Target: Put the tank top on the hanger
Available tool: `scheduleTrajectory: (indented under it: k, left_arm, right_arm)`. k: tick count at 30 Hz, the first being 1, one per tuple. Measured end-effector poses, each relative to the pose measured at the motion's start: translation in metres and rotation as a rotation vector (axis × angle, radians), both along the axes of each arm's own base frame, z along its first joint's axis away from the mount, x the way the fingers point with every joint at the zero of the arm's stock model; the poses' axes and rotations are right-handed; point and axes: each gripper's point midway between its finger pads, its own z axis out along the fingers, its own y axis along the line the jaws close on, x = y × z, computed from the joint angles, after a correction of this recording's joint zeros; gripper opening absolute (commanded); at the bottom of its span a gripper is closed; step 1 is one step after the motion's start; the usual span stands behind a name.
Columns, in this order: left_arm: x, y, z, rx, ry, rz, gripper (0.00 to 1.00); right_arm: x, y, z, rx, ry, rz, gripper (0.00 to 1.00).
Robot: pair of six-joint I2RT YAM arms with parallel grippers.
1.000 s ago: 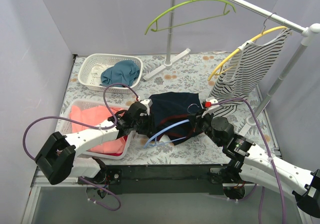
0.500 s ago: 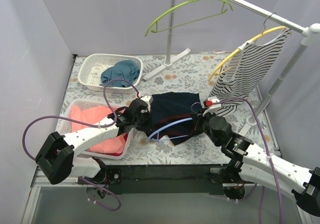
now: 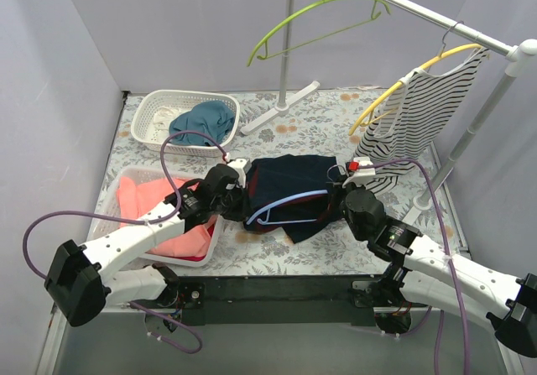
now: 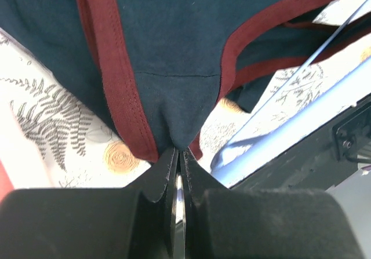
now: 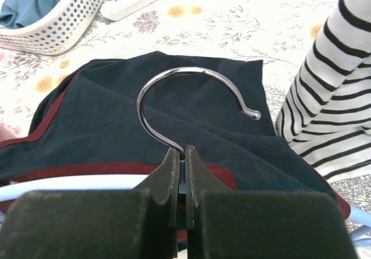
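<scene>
I found the floral-patterned counter (image 3: pixel 327 119) enclosed by plain lavender walls (image 3: pixel 168 31). The tank top (image 3: pixel 294 178) lay crumpled at its centre, with the hanger (image 3: pixel 294 199) held up partly inside it. My left tool (image 4: pixel 178 153) was pinching the tank top's red-trimmed strap. My right tool (image 5: pixel 184 153) was clamped on the base of the hanger's hook. A white basket (image 3: pixel 151 115) stood in the far left corner.
</scene>
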Motion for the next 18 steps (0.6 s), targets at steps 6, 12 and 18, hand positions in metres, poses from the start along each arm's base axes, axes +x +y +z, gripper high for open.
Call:
scheduleTrajectory:
  k: [6,12,18]
  left_arm:
    - [-0.008,0.008,-0.002,0.029,0.02,-0.009,0.0]
    - [-0.012,0.012,0.008,0.024,0.01,-0.015,0.0]
    - [-0.013,0.01,0.024,-0.005,-0.008,-0.035,0.0]
  right_arm:
    - [0.003,-0.006,-0.002,-0.019,0.0,-0.036,0.01]
    - [0.004,-0.011,-0.001,-0.025,-0.007,-0.063,0.01]
    - [0.006,-0.014,-0.001,-0.03,-0.011,-0.08,0.01]
